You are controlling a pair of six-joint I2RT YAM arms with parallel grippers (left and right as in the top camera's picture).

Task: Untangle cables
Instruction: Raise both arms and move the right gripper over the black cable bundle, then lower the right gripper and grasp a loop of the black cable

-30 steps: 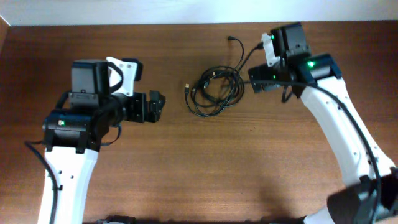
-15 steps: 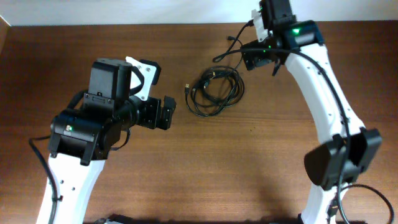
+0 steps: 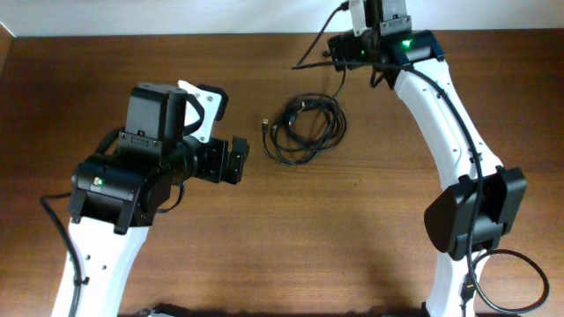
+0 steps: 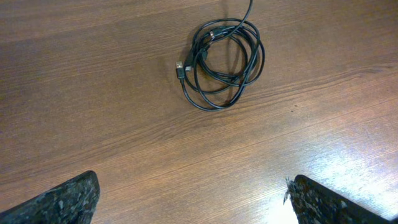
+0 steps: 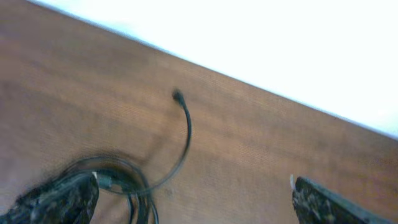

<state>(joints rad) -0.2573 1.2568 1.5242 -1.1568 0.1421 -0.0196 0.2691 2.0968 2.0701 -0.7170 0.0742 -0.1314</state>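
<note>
The cables lie as one loose coil of thin black cord on the wooden table, right of centre. A small metal-tipped plug sticks out on the coil's left. One strand runs from the coil toward the back edge. My left gripper is open and empty, left of the coil; in the left wrist view the coil lies well ahead of the fingers. My right gripper is open and empty near the back edge. The right wrist view shows the coil and a loose cable end ahead of its fingers.
The table's back edge meets a white wall just behind the right gripper. The left arm's white body covers the front left of the table; the right arm spans the right side.
The right arm has swung from beside the coil toward the table's back edge. The left arm moved right toward the coil, then held still. The coil has not moved.
</note>
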